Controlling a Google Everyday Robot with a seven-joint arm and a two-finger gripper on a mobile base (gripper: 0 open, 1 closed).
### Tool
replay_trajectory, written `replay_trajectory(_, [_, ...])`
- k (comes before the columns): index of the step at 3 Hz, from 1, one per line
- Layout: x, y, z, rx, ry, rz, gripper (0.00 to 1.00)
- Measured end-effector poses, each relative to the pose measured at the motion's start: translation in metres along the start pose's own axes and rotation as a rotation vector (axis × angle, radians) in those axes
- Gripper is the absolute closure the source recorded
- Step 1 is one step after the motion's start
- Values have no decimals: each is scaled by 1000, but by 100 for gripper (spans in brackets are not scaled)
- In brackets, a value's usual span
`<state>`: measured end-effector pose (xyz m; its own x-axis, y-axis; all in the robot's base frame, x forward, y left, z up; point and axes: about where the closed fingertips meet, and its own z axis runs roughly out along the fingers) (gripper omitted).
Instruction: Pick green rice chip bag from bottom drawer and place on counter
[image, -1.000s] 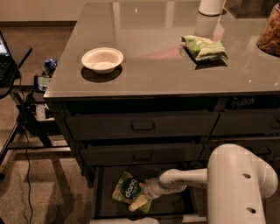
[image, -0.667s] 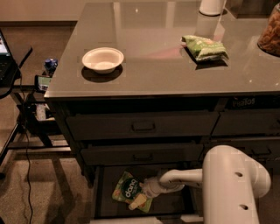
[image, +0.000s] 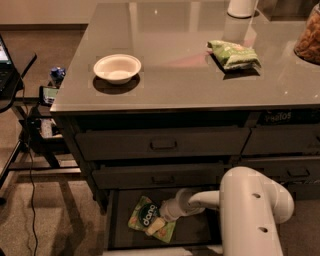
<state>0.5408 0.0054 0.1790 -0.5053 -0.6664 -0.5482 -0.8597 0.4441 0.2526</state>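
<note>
The green rice chip bag lies flat on the dark floor of the open bottom drawer, at its left half. My gripper reaches down into the drawer from the white arm at the lower right and sits right on the bag's right edge. The grey glossy counter spreads above the drawer cabinet.
On the counter stand a white bowl at the left, a narrower green-and-white bag at the right, a white cylinder at the back and a brown item at the far right. Two closed drawer fronts sit above. A black stand with cables is left.
The white arm has shifted slightly left in view. The gripper stays at the bag in the drawer; the bag has barely moved.
</note>
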Motion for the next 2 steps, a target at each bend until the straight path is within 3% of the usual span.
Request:
replay_trajectory(1, [2, -6, 19, -12, 26, -8, 0])
replay_trajectory(2, [10, -4, 52, -11, 110, -15, 0])
